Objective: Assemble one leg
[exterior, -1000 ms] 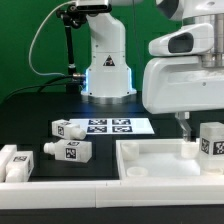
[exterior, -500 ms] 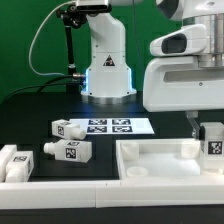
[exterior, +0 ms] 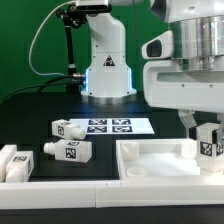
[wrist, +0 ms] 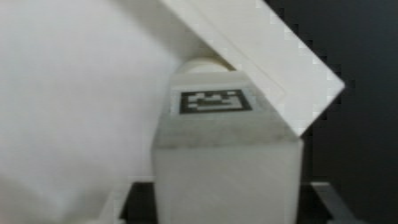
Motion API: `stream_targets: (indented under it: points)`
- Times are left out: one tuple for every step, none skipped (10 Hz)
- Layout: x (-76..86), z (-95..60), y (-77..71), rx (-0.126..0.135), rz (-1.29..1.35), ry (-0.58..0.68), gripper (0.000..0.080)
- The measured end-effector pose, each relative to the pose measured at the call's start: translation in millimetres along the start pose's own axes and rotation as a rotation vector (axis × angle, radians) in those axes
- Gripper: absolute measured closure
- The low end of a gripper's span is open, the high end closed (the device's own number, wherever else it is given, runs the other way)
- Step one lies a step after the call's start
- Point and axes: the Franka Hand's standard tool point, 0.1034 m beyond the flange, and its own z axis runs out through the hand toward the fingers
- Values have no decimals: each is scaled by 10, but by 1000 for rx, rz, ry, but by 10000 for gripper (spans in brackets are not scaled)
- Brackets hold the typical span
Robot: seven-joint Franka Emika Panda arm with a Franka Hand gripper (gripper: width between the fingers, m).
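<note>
The leg stands upright at the exterior view's right, at the near right corner of the tray-shaped part, gripped by the hand, whose fingers clench its sides. It looks light, rigid and smooth-sided, so slippery; the flat tagged body is probably the best hold, not the narrow tip. The tray's hollow has round white parts in it. Three more legs lie on the desk, left of the tray.

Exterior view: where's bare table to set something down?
Bare dark table lies behind the marker board, toward the exterior view's left. Crowded: loose legs in front, and the claw over the leg at the tray.
</note>
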Motion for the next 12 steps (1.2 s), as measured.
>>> stream_targets:
  points:
    - [-43,-4,-5,-2,165,-13,512]
    - [-61,-9,2,6,282,-18,512]
    - [-61,-6,6,8,364,-30,512]
    - [-59,-6,7,8,380,-30,512]
    - [-62,-1,8,8,365,-30,400]
    - [-74,15,34,-6,246,-32,264]
    - [-111,35,71,-38,76,-48,264]
    - [-126,28,48,-55,-124,-63,171]
    - [-132,36,25,-50,-259,-67,155]
    - [-124,38,31,-49,-316,-68,155]
    - [-121,38,32,-47,-375,-70,151]
    - [-119,40,34,-46,-430,-70,151]
